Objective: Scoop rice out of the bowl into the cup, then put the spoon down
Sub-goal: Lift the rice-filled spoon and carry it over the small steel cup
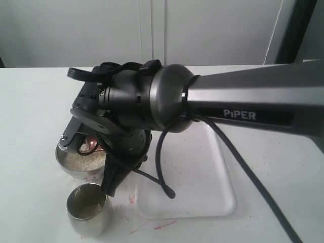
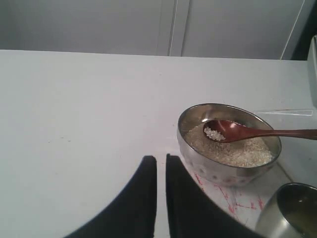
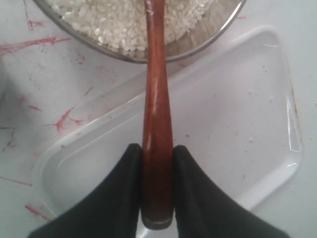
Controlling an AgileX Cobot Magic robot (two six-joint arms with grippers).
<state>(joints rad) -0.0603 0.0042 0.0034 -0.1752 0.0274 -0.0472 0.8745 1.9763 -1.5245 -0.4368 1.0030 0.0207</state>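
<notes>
Right hand (image 3: 157, 151) is closed on the tail end of the spoon (image 3: 156, 89), one finger on each side of the slim wooden handle. The handle's tip pokes out just behind the fingers.

The spoon's long axis runs straight away from that hand, off a clear plastic tray (image 1: 202, 172) beside the bowl, over the bowl's (image 2: 218, 171) rim and out above the rice (image 2: 233, 151). The oval scoop sits over the middle of the bowl, roughly level, with only a small clump of grains on it. Whether it touches the rice below cannot be told.

The cup (image 1: 91, 223) stands upright just beside the bowl, off to one side of the spoon's line rather than ahead of it. It seems to hold a thin layer of rice. By my reading, carrying the load over means swinging the scoop sideways across the bowl's rim to the cup while keeping it level.

The right arm reaches in from beyond the tray, forearm near level, wrist bent down over the bowl so that it hides much of the bowl in the exterior view.

The left hand (image 2: 161, 163) is well above the white worktop (image 2: 74, 109), on the side of the bowl away from the tray and apart from it. Its fingers are almost together, gripping nothing.
</notes>
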